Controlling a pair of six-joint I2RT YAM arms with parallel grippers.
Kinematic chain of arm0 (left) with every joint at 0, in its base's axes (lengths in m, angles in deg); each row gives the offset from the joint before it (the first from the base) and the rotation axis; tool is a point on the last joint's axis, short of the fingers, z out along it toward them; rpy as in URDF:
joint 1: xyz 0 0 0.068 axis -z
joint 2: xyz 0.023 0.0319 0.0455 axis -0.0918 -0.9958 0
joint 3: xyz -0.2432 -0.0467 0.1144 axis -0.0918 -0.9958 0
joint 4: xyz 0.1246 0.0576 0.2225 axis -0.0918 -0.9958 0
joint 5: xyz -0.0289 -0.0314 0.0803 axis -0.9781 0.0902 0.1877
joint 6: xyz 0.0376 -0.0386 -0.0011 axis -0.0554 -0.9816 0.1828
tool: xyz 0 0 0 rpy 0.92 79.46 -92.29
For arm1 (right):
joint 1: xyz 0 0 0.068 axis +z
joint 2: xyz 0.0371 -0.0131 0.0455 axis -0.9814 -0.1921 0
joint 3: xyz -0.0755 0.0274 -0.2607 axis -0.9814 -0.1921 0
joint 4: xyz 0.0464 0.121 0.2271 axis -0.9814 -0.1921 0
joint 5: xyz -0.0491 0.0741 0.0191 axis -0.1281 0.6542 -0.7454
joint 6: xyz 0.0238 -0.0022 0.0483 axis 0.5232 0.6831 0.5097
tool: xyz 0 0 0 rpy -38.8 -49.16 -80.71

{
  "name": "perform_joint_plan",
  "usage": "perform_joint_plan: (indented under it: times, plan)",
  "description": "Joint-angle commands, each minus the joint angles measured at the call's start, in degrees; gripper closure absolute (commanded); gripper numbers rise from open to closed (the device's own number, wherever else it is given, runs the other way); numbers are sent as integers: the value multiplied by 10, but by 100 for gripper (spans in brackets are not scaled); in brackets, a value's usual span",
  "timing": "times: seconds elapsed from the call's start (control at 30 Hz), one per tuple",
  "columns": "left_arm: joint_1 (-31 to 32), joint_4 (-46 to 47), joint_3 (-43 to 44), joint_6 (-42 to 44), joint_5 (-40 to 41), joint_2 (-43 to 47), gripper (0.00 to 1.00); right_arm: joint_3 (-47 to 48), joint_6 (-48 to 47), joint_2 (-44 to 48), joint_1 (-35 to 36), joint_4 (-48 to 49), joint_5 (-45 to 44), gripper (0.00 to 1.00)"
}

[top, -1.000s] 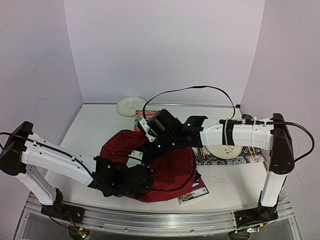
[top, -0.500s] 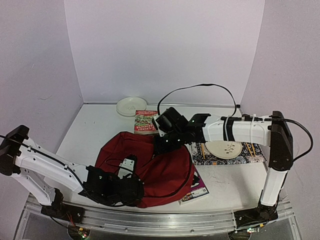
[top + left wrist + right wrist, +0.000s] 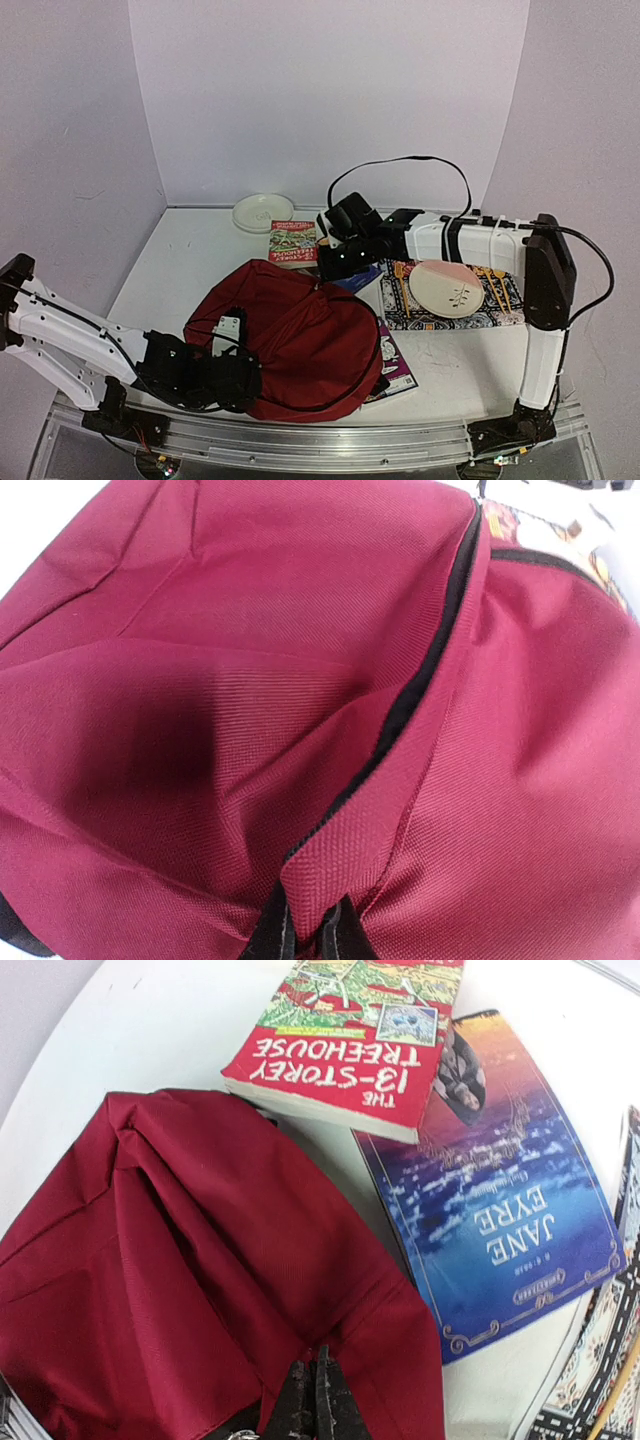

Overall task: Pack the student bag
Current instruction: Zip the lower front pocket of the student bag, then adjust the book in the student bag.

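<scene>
The student bag (image 3: pixel 310 340) sprawls between the claws: left gripper (image 3: pixel 310 932) clamped on fabric beside the zip (image 3: pixel 425 675), right gripper (image 3: pixel 316 1396) pinched shut on its far edge.

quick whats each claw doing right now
Left claw: shut on the large dark red soft fabric backpack.
Right claw: shut on the same backpack, far edge.

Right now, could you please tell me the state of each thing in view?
student bag: slumped, pinched at both ends.
left claw: shut on the bag's near edge.
right claw: shut on the bag's far edge.
Treehouse book: closed, flat, one corner overlapping Jane Eyre.
Jane Eyre book: closed, flat.
plate: upright on the patterned mat, empty.
</scene>
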Motion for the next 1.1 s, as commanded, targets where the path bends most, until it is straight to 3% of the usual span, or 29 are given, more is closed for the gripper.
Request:
perform_joint_plan:
  times: [0.0,0.2,0.33,0.5,0.63,0.83,0.93,1.07]
  plan:
    - [8,-112,-15,-61,-11,22,100,63,-32,-24,-54,15,-54,100]
    - [8,-138,-17,-115,6,45,100,100,-49,-60,-63,17,34,100]
    - [7,-138,18,-83,30,42,100,114,-55,-65,-60,23,143,100]
    - [-18,-137,76,-48,48,33,100,100,-66,-28,-52,23,180,91]
    - [-51,-128,96,-33,42,60,100,68,-72,21,-49,23,186,80]
    - [-65,-115,131,7,44,98,100,-9,-64,101,-43,20,171,57]
    - [-67,-114,160,23,43,82,100,-54,-39,135,-42,0,129,43]
    - [-67,-113,187,39,35,47,100,-118,-1,173,-43,-34,93,32]
